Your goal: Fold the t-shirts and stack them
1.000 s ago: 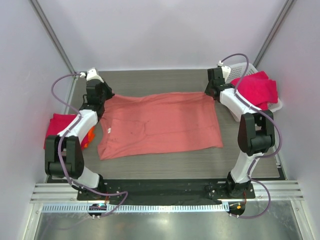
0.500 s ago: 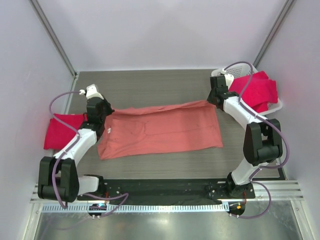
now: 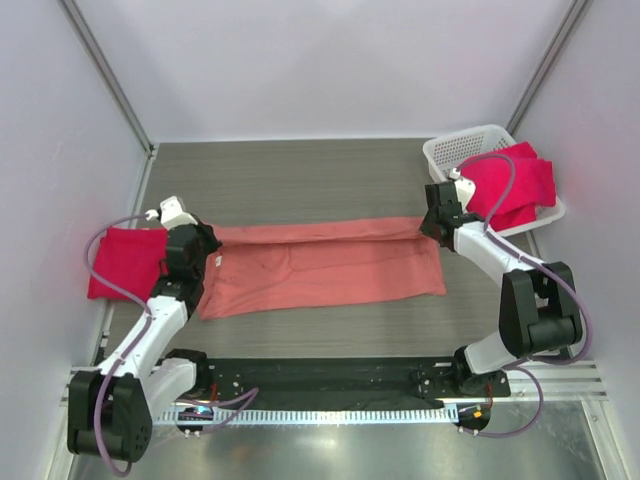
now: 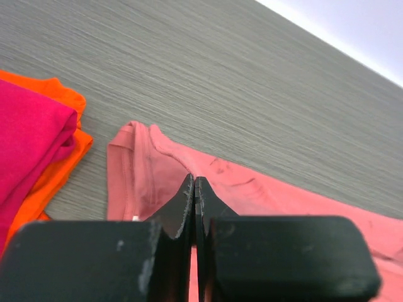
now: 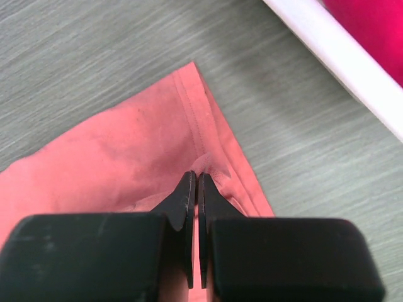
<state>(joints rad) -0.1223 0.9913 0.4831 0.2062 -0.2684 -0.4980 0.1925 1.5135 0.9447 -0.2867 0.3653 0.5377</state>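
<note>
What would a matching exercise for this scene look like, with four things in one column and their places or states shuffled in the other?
Things:
1 salmon-pink t-shirt
2 white basket
3 folded crimson t-shirt
4 right tool

Places or states:
A far right corner of the table
B left edge
C shut on pink cloth
D lying across the middle

Pairs: 1-D, 2-A, 3-B, 4-C

Your light is even and diffuse from overhead: the top view is bright and sharp, with only faint, soft shadows on the tabletop [image 3: 330,180]. The metal sheet [image 3: 300,455] at the near edge carries a dull sheen. In the wrist views the left tool [image 4: 194,181] and right tool [image 5: 194,176] loom dark and blurred, while the salmon-pink t-shirt [image 5: 126,151] stays crisp.
</note>
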